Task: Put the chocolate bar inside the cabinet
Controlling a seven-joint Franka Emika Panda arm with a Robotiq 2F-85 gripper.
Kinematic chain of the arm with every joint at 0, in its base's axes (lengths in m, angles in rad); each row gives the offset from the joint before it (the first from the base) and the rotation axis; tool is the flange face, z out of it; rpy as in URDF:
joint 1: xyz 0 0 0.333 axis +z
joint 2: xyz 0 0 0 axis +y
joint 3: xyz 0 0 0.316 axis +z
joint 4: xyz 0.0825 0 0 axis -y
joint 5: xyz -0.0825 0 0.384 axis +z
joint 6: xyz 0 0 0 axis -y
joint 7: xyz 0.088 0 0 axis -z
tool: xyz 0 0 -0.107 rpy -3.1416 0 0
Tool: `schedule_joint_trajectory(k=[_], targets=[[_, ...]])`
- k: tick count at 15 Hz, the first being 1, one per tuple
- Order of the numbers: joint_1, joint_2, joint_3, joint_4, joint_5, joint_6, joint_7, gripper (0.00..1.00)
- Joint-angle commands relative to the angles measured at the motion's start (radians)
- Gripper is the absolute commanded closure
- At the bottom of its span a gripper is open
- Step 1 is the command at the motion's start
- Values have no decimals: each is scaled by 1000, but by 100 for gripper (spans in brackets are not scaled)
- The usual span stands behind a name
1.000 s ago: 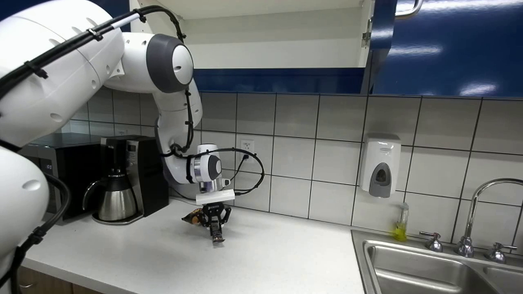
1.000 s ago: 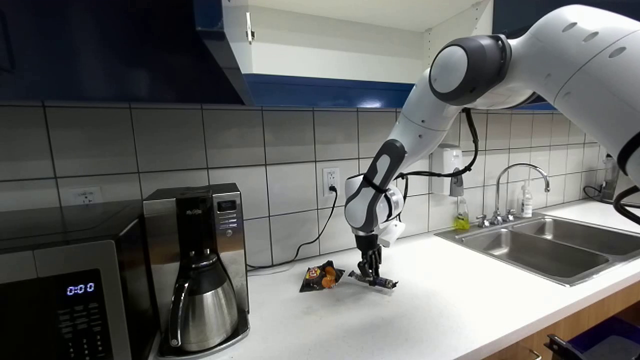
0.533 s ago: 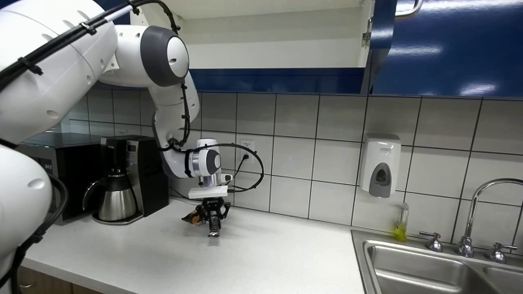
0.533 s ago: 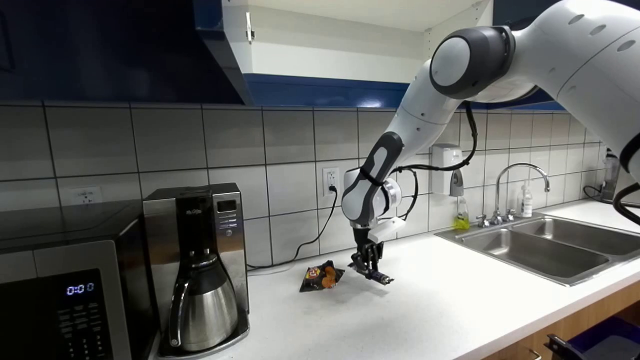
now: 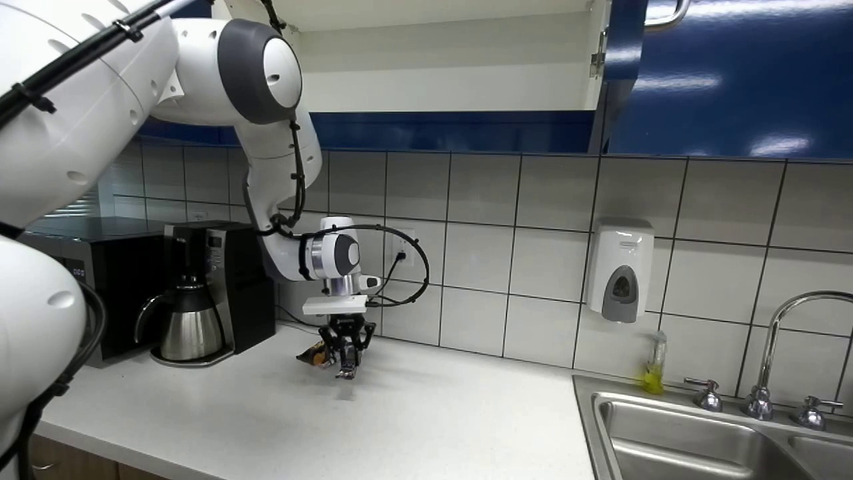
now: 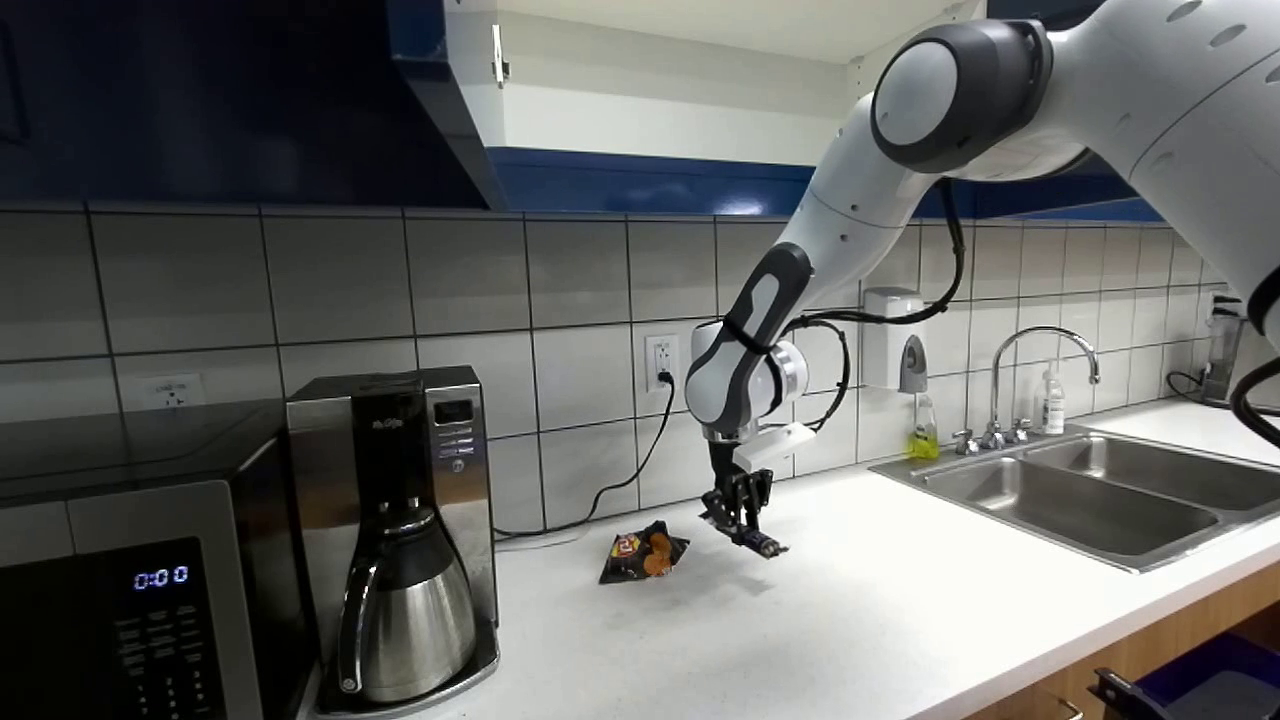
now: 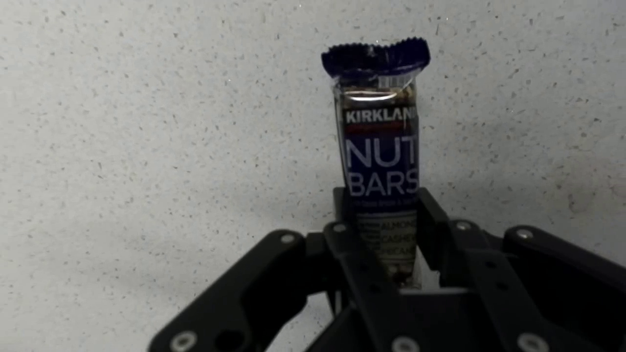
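Note:
The chocolate bar is a wrapped nut bar with dark blue ends and label, seen in the wrist view [image 7: 380, 156]. My gripper [image 7: 384, 210] is shut on it, one finger along each long side. In both exterior views the gripper [image 5: 347, 347] [image 6: 738, 510] holds the bar [image 5: 345, 373] [image 6: 762, 544] a little above the white counter [image 5: 426, 420], with a shadow beneath. The bar's lower end is partly hidden by the fingers. The cabinet [image 5: 460, 130] [image 6: 660, 182] is above the counter, with its white interior showing and its door standing open.
A black and orange snack packet [image 6: 645, 553] lies on the counter beside the gripper. A coffee maker [image 6: 395, 530] and a microwave [image 6: 150, 600] stand nearby. The sink [image 6: 1090, 490], faucet and wall soap dispenser [image 5: 621, 270] are on the opposite side. A cord [image 6: 630, 480] runs from the wall outlet.
The gripper has lifted the bar off the counter and risen slowly. The arm's elbow has moved up. The packet has not moved.

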Motion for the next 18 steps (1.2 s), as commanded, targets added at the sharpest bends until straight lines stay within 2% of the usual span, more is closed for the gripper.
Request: schedule_joint_trajectory(k=[1, 5, 18], targets=[[9, -85, -15, -74, 9, -27, 31, 91], [5, -140, -15, -138, 11, -21, 36, 91], [-9, -404, -26, -473, 1, 23, 42, 91]])
